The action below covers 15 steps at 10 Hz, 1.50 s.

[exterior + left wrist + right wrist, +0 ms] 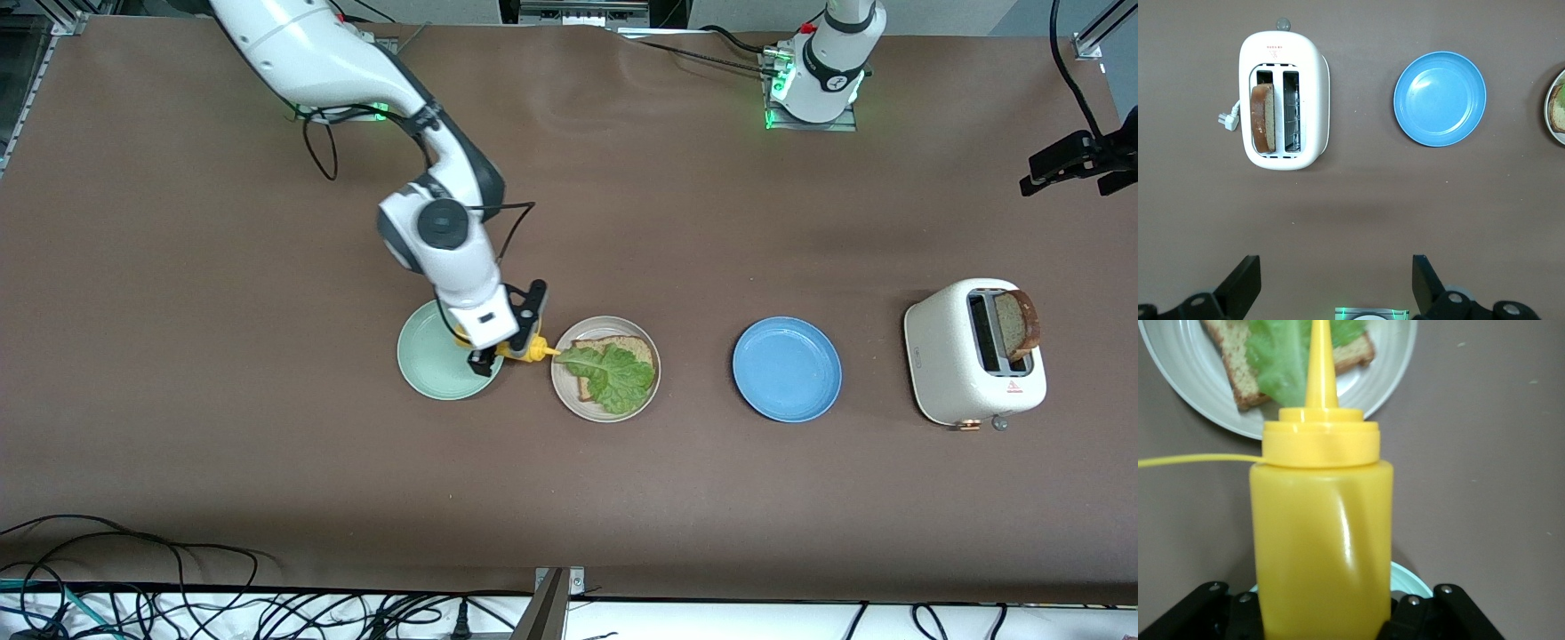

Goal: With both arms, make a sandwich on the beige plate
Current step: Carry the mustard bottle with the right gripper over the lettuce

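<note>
1. The right tool (pixel 503 342) pinches a yellow squeeze bottle (pixel 524 348), tipped sideways between the mint green plate (pixel 427 356) and the beige plate (pixel 649 391), nozzle toward the lettuce (pixel 613 373).
2. Lettuce lies on one bread slice (pixel 622 347) on the beige plate.
3. The left tool (pixel 1337 287) waits spread above the table (pixel 267 462) near the toaster (pixel 1313 100), which holds a second slice (pixel 1263 117).

Glossy yellow plastic squeeze bottle (pixel 1321 540) catches the light, smooth all over. The brown table covering (pixel 222 444) looks matt, faintly rippled; the round blue plate (pixel 1440 99) has a soft sheen, the white toaster (pixel 1283 100) smooth plastic.
</note>
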### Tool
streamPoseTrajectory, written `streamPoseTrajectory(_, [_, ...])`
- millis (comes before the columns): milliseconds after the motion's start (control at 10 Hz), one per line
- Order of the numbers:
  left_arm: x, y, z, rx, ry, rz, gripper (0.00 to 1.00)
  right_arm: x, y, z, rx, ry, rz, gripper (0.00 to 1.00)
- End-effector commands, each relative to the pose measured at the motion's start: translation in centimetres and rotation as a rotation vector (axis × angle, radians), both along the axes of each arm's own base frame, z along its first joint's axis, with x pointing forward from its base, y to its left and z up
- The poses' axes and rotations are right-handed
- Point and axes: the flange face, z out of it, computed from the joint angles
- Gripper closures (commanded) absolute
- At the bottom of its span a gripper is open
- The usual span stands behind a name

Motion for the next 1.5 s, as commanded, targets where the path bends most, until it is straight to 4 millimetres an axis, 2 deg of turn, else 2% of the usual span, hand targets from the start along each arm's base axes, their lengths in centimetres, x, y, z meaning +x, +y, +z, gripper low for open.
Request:
streamPoseTrajectory(0, [0.3,0.0,0.8,-0.009,-0.005,0.0,0.0,0.7,3.2,-0.8,-0.142,-0.009,0.045,1.0])
streamPoseTrajectory(400, [0.2,-0.3,0.8,-0.02,-0.003,-0.002,0.0,-1.6,4.4,-2.9,-0.323,-0.02,0.121,1.0])
streamPoseTrajectory(700, [0.3,-1.3,0.8,-0.09,-0.011,-0.011,0.0,-1.5,4.2,-3.1,-0.336,-0.024,0.121,1.0])
streamPoseTrajectory(900, [0.4,-0.8,0.8,-0.088,-0.019,-0.005,0.0,-1.1,4.4,-2.6,-0.325,-0.034,0.11,1.0])
streamPoseTrajectory(1000, [0.2,0.8,0.7,-0.076,-0.015,0.024,0.0,-0.7,4.3,-2.2,-0.316,-0.037,0.098,1.0])
streamPoseTrajectory(1100, [-0.1,3.3,-0.2,-0.08,0.005,0.069,0.0,-0.3,4.0,-1.2,-0.303,-0.038,0.083,1.0])
streamPoseTrajectory(1200, [-0.1,4.6,-0.4,-0.085,0.005,0.095,0.0,0.9,2.7,0.9,-0.256,-0.015,0.02,1.0])
streamPoseTrajectory(1300, [0.3,5.2,-1.5,-0.092,0.025,0.107,0.0,2.4,1.0,3.9,-0.194,-0.003,-0.045,1.0])
streamPoseTrajectory(1400, [0.7,5.3,-2.0,-0.084,0.034,0.107,0.0,4.0,-1.7,6.7,-0.149,0.016,-0.121,1.0])
